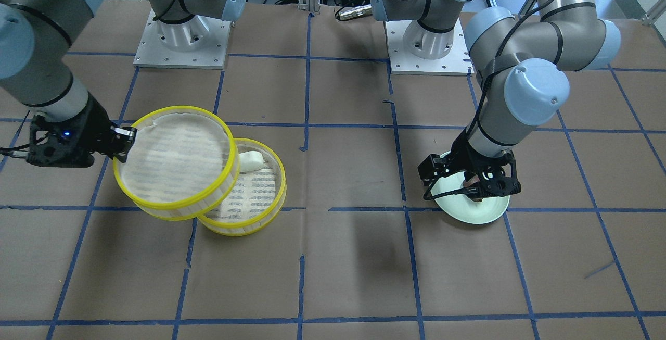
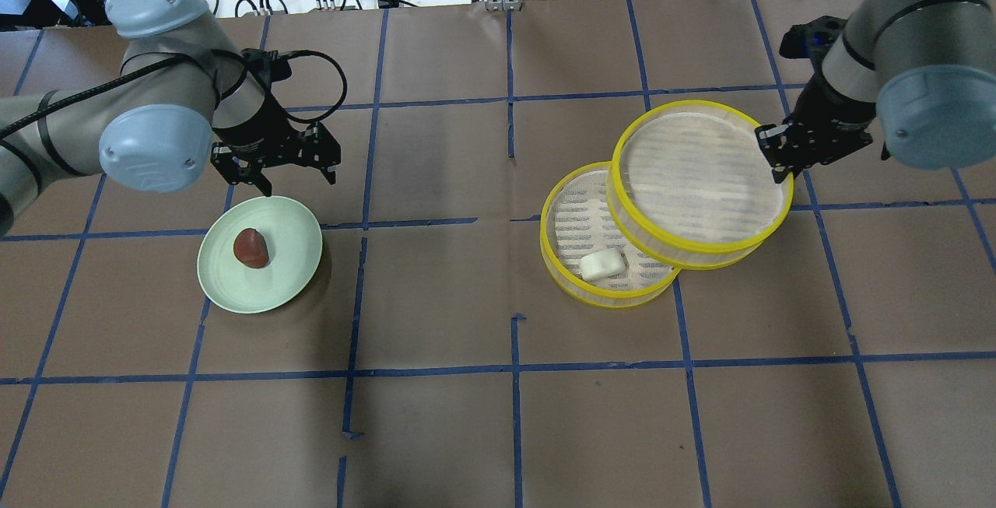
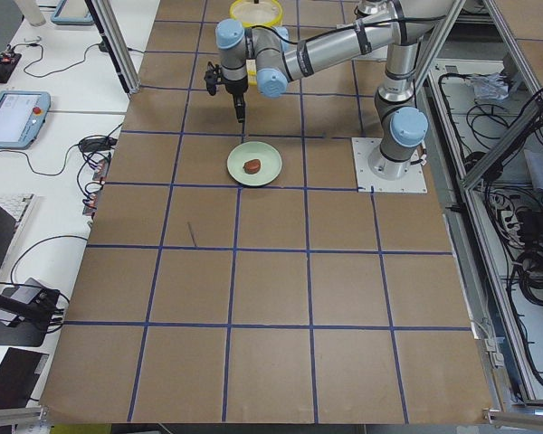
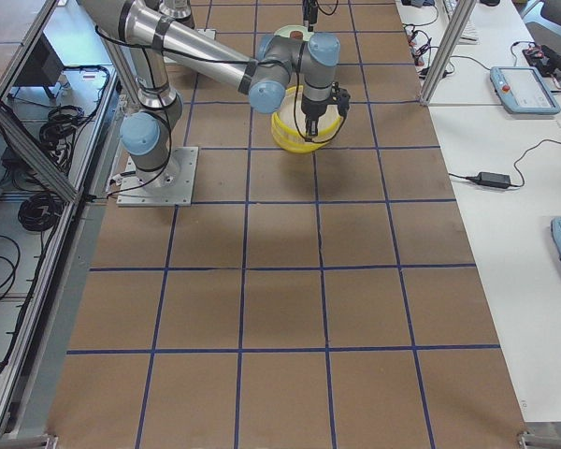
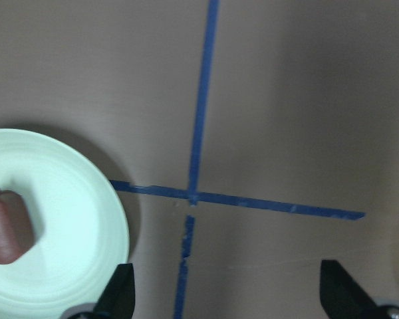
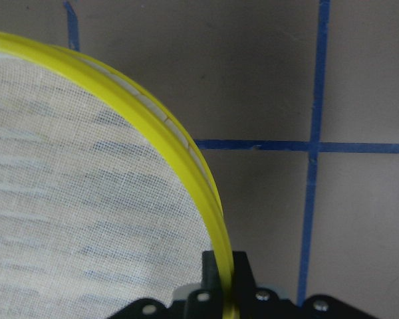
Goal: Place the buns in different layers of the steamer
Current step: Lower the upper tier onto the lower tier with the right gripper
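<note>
The right gripper (image 2: pixel 778 167) pinched the tilted upper layer (image 2: pixel 700 177) by its rim; the left gripper (image 5: pixel 229 296) hung spread-fingered beside the plate (image 2: pixel 299 271).

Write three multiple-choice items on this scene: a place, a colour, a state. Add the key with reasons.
1. The white bun lies: A in the lower basket; B on the plate; C on the bare table.
2. The baskets' rims are: A blue; B yellow; C red.
3. The left gripper is: A shut on the brown bun; B shut on a rim; C open.
Key: A, it sits on that basket's mesh; B, the upper basket shows yellow too; C, its fingers stand apart with nothing between.
</note>
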Robot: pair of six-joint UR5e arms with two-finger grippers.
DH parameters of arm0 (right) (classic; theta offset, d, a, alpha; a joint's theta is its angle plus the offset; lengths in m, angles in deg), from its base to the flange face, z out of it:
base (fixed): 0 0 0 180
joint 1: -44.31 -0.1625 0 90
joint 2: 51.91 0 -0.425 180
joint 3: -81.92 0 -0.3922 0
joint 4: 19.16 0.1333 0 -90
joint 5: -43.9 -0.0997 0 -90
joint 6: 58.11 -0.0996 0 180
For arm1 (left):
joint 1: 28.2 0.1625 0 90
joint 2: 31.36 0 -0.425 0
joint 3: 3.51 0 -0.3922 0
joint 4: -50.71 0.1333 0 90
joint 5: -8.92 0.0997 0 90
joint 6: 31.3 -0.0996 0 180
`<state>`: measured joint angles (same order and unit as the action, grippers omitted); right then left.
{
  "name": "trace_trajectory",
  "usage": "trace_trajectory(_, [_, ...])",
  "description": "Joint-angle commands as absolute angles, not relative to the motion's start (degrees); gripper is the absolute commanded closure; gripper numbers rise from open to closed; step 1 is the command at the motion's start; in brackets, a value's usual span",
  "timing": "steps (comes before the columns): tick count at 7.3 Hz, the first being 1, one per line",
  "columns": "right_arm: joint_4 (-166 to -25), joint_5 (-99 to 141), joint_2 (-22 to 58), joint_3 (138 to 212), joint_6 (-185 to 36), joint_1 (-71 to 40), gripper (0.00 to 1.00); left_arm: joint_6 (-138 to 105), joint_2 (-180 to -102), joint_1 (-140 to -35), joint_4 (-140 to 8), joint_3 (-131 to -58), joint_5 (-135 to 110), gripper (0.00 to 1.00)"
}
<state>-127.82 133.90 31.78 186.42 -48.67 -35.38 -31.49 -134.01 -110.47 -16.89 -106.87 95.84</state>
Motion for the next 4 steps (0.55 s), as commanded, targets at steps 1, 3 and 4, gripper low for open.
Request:
trace_trajectory(1, [-130.93,135.64,29.75,186.42,-60.79,-43.29,0.98,-36.29,-134.1,-106.69,-16.27,-108.63,95.67,0.03])
trace_trajectory(3, [-134.61,135.83,27.47,188.25,-63.99,-45.6,0.97,-36.66,-135.5,-106.68,-15.39,-108.98,95.58,0.04])
trace_trajectory(4, [-135.6,135.74,27.28,189.83,-63.91,-45.6,0.97,-36.57,-135.51,-106.68,-14.69,-108.9,95.58,0.04])
